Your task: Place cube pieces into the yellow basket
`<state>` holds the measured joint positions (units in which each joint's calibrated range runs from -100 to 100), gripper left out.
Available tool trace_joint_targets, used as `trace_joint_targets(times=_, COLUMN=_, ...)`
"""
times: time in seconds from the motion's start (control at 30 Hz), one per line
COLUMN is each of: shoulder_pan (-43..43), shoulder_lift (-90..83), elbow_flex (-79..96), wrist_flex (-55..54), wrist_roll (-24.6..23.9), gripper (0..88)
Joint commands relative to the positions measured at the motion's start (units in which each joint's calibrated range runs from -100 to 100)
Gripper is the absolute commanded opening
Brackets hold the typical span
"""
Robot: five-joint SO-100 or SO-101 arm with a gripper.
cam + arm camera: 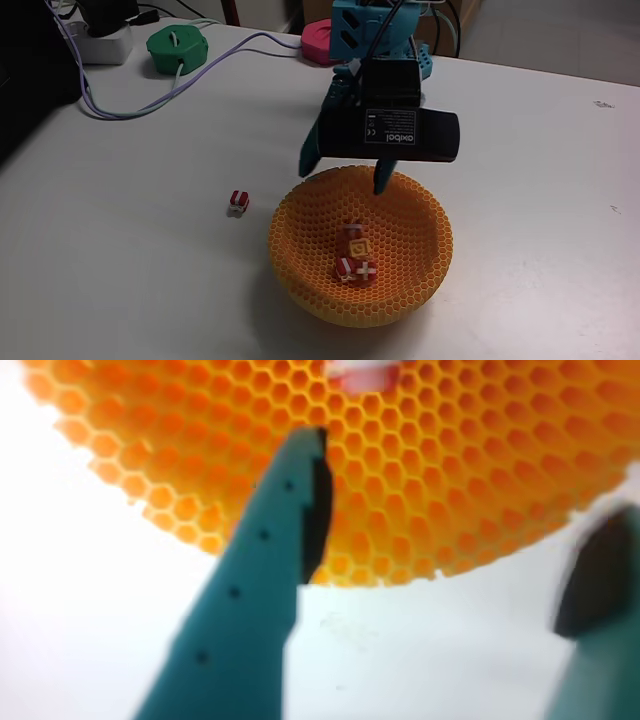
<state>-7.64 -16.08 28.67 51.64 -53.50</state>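
Desk first, white and wide on my feed, with the yellow basket sitting near the front edge of the fixed view, honeycomb mesh all round, easily the biggest thing out here. Behind it at the back I've got a green disc, a pink disc, and a light purple cable snaking across from the left.

Arm is hunched over the basket's far rim, black wrist camera blocking part of my look. Pincer hangs just above that rim, jaws spread wide, nothing between them; in the wrist view the pincer shows one teal finger on the left and the other finger far right, mesh and bare desk in the gap, touching nothing I can see.

Cubes in the basket: I count about four clustered on the bottom, mostly red with white bands, one orange-yellow, a little hard to separate.

Last red cube sits alone on the desk, left of the basket in the fixed view, well apart from the pincer. My read: it's tiny, light, rigid, likely smooth-sided, so it could skate or pop out if pinched off-centre. I'd come straight down, straddle two opposite flat faces, and close gently
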Motion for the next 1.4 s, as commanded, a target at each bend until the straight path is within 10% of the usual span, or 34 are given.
trace_joint_targets(times=0.0, shoulder_pan=5.4, shoulder_lift=-4.0, elbow_flex=-3.0, wrist_flex=-0.5, wrist_roll=4.6, gripper=51.3)
trace_joint_targets(times=0.37, shoulder_pan=32.6, shoulder_lift=-4.0, elbow_flex=3.2, wrist_flex=-6.6, wrist_roll=12.6, gripper=42.9)
trace_joint_targets(times=1.1, shoulder_pan=29.5, shoulder_lift=14.7, elbow_flex=17.2, wrist_flex=-42.1, wrist_roll=6.7, gripper=37.6)
trace_joint_targets(times=1.37, shoulder_pan=32.9, shoulder_lift=19.0, elbow_flex=17.7, wrist_flex=-45.6, wrist_roll=7.6, gripper=10.4)
